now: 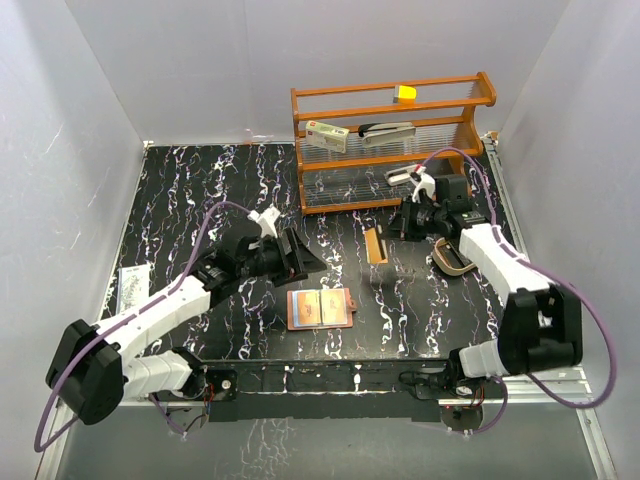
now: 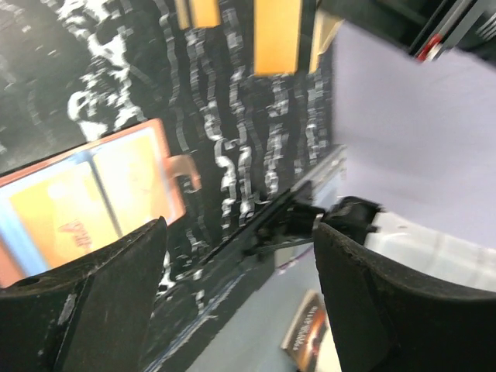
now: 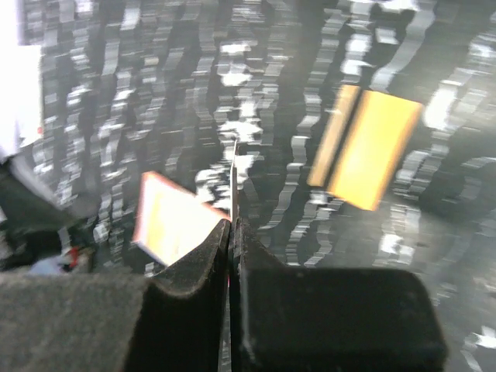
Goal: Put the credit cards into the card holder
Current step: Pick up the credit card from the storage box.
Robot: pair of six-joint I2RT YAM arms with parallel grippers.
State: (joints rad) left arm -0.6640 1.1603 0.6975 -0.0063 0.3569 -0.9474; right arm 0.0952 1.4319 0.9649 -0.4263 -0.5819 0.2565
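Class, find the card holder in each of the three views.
Top external: card holder, centre, towards the near edge.
Left wrist: card holder, left side.
Right wrist: card holder, lower left of centre.
Shared landmark: the loose orange card.

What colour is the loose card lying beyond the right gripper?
Orange card with a dark stripe; clearest in right wrist view.

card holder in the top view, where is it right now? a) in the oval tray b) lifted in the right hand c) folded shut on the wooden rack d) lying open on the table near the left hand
d: the card holder lies open and flat on the table beside the open left hand, while the right hand is shut on a thin card, not on the holder.
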